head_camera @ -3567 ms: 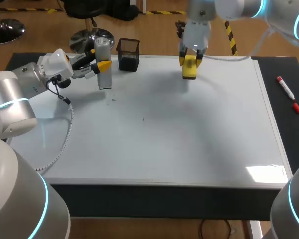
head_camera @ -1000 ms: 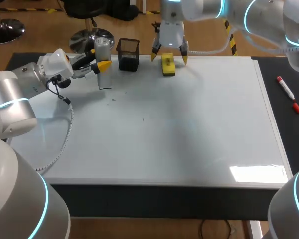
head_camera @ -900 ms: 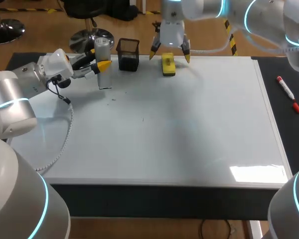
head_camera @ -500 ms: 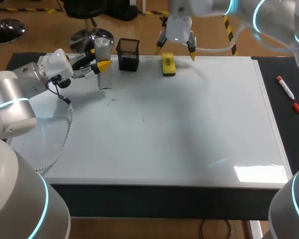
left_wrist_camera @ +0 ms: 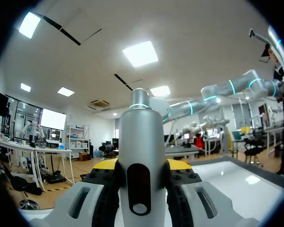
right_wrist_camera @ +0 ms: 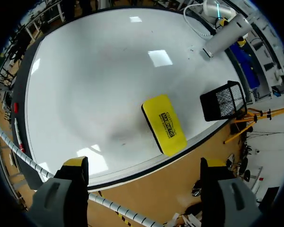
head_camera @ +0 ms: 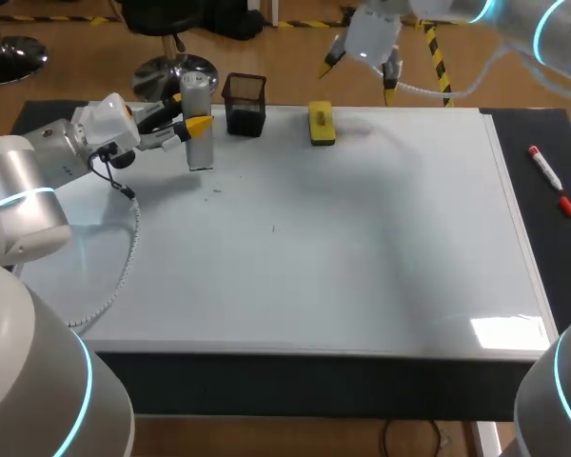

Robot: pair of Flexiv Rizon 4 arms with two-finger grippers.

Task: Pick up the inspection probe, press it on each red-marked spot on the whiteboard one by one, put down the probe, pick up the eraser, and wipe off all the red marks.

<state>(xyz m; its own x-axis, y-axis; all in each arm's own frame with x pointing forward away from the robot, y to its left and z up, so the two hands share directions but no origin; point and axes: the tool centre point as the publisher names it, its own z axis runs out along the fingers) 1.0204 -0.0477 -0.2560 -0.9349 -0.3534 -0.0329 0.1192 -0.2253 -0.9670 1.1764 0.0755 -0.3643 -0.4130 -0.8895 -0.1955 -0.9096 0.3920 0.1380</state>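
Eraser (head_camera: 321, 125) lies flat at the far edge of the whiteboard (head_camera: 362, 248); the right jaws hang open above that edge. The left jaws grip the inspection probe (head_camera: 198, 124) upright near the whiteboard's far-left corner. Hazard: the tall, narrow probe may topple when released.

light: bright, even, thrown from ceiling panels (left_wrist_camera: 140, 53) | glare: white patch seen on whiteboard (head_camera: 362, 248) near front right corner, more patches in right wrist view | shadows: soft, faint, cast beside eraser (head_camera: 321, 125) | wrist views: lines bent toward rim
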